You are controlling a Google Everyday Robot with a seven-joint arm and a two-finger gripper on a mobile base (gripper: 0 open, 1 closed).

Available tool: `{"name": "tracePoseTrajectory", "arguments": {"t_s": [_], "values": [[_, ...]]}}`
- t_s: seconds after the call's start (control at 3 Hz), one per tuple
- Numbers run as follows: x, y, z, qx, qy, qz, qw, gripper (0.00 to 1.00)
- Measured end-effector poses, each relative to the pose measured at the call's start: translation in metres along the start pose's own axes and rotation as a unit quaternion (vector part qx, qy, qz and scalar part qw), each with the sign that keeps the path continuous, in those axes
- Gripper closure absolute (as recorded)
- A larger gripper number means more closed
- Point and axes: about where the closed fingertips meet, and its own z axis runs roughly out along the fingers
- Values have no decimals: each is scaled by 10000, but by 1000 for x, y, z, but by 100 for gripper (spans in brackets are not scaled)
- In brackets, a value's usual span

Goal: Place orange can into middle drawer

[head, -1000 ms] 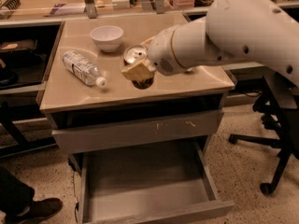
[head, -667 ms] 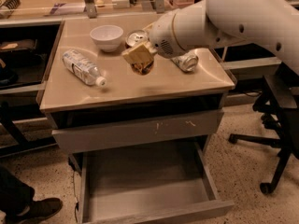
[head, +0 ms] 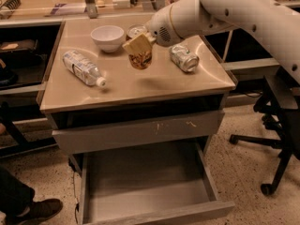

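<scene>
My gripper (head: 139,50) is over the middle of the cabinet top, reaching in from the right. It is shut on the orange can (head: 141,61), which hangs tilted a little above the surface, its silver top (head: 136,31) towards the back. A tan finger (head: 138,43) covers part of the can. The middle drawer (head: 136,131), its grey front marked with small pale scratches, sits below the top and looks pushed in. The drawer under it (head: 150,191) is pulled far out, and nothing shows in it.
On the cabinet top (head: 117,90) a clear bottle (head: 83,68) lies at the left, a white bowl (head: 108,37) stands at the back, and a silver can (head: 184,57) lies at the right. An office chair base (head: 267,139) stands at the right. A shoe (head: 37,210) shows at bottom left.
My gripper has carried the orange can towards the back of the cabinet top. The arm has swung clear of the silver can, which now shows fully.
</scene>
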Motion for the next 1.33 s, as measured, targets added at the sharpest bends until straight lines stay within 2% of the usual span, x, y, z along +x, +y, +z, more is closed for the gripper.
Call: {"name": "tracePoseTrajectory", "arguments": {"t_s": [0.67,1.0,1.33], "values": [[18,-9,26,-441,389,422,9974,100],[28,-11,38,-597,486,556,9955,100],[38,-12,50,-728,441,634,9943,100]]}}
